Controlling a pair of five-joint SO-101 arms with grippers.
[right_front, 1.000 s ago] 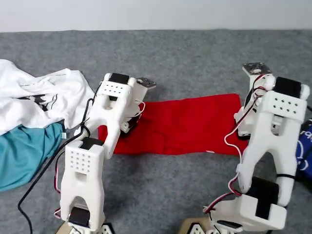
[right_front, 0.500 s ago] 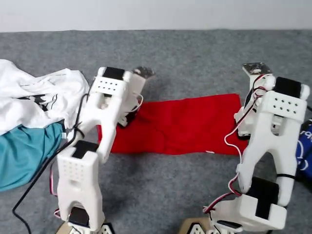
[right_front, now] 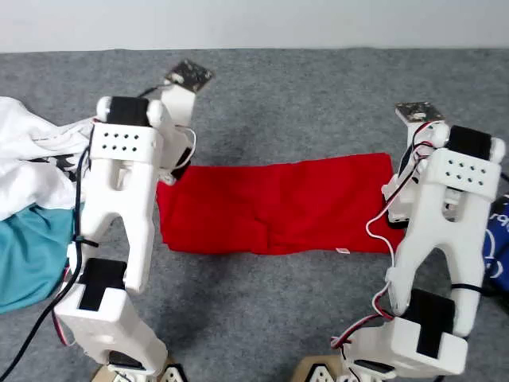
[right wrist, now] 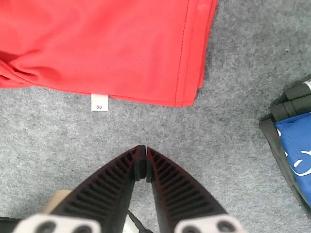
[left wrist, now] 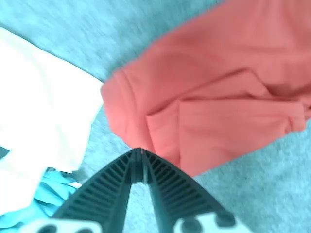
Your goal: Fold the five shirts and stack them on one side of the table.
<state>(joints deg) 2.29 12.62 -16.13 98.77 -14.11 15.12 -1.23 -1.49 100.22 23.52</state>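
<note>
Lying flat on grey table [right_front: 318, 95]: red shirt [right_front: 278, 207], folded lengthwise, creased.

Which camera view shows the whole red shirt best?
The high view: the red shirt lies there almost whole, folded into a long strip. The left wrist view shows one end; the right wrist view shows the other, with a white tag.

A plain red shirt [right_front: 278, 207] against the mottled grey tabletop [right_front: 318, 103]. The white shirt [right_front: 32, 135] carries a black print; the teal shirt [right_front: 28, 255] is plain.
</note>
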